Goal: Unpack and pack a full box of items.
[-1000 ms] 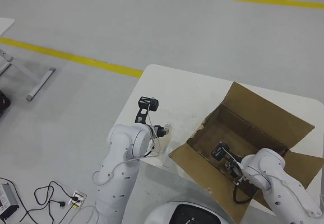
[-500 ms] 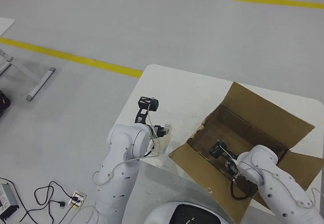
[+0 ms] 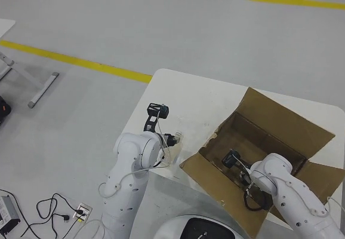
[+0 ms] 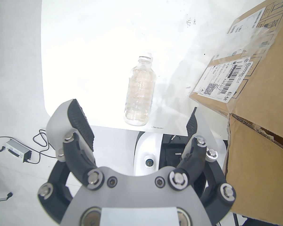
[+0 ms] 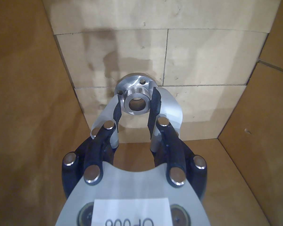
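Sitting on the bare cardboard floor of the box [image 3: 283,122], in its near left part, is a round metal fitting [image 5: 135,90] with a raised hub and a hole through the middle. The right gripper [image 5: 136,97] is down inside the box. Its fingers [image 5: 155,104] stand one on each side of the hub, a thin gap showing at each pad, so they are closing but not yet clamped on it.

The box stands open on the right half of the white counter [image 3: 184,95], turned at an angle, with its flaps folded outward. White labels [image 4: 226,81] are stuck on its outer left side under clear tape.

Left of the box and well apart from it, a clear bottle [image 4: 139,92] lies on its side on the counter, close to the near edge, its cap pointing to the far side. The left gripper [image 4: 132,110] hangs above that near edge, just on the near side of the bottle. Its fingers [image 4: 81,121] are spread wide and grasp nothing.

On the floor beyond the counter a yellow line [image 3: 71,60] runs across. A bundle of cables [image 3: 47,209] lies at the near left.
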Robot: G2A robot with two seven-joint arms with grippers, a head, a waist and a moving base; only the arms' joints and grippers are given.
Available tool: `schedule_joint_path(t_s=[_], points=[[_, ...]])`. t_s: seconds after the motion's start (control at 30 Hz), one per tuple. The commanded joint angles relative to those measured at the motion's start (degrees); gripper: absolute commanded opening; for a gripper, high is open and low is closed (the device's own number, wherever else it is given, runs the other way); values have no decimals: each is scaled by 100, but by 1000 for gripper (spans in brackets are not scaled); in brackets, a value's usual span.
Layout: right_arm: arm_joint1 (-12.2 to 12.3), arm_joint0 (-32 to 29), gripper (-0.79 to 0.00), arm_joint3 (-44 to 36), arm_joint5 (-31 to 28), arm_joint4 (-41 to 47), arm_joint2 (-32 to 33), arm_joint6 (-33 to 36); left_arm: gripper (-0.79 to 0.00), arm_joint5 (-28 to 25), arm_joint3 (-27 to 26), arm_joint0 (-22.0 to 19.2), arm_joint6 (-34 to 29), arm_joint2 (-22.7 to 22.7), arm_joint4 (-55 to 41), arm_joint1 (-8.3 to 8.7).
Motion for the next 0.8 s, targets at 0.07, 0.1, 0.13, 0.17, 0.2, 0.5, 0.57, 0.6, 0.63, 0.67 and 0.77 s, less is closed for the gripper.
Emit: schedule_joint_path(t_s=[0.07,0.1,0.13,0.17,0.2,0.5,0.57,0.6,0.63,0.67,0.77], points=[[-24,-3,-471,57,-21,-14,-19,-14,0,0,0,0,0,0,0,0],[-30,-3,-474,72,-21,-18,-22,-21,0,0,0,0,0,0,0,0],[-36,-2,-477,84,-29,-21,-26,-25,0,0,0,0,0,0,0,0],[-42,1,-474,97,-36,-18,-26,-24,0,0,0,0,0,0,0,0],[-47,3,-477,108,-41,-20,-24,-25,0,0,0,0,0,0,0,0],[-90,18,-708,174,-71,-17,-10,5,0,0,0,0,0,0,0,0],[-99,20,-785,194,-67,-24,-5,5,0,0,0,0,0,0,0,0],[-102,20,-785,201,-72,-26,-2,-2,0,0,0,0,0,0,0,0],[-105,20,-785,208,-67,-28,7,-6,0,0,0,0,0,0,0,0],[-107,21,-785,194,-66,-26,20,-19,0,0,0,0,0,0,0,0],[-93,14,-785,84,-44,-13,120,-63,0,0,0,0,0,0,0,0]])
